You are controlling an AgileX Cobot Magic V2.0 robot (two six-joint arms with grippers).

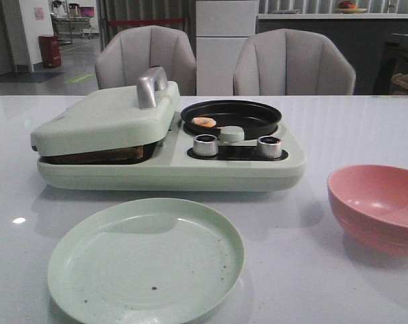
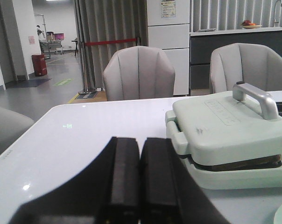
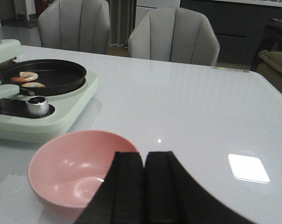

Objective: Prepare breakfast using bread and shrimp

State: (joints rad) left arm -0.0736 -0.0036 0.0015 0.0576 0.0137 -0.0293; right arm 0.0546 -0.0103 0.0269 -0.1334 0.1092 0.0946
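Shrimp (image 1: 204,122) lie in the round black pan (image 1: 258,116); bread (image 1: 99,155) sits under the sandwich maker's closed lid (image 1: 103,121). Both grippers (image 2: 131,186) (image 3: 143,191) are closed, empty.

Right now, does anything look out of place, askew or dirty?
The sandwich-press lid sits tilted, not fully shut, propped on the bread showing in the gap. The green plate carries a few dark specks. Otherwise nothing is spilled; shrimp lies inside the black pan.
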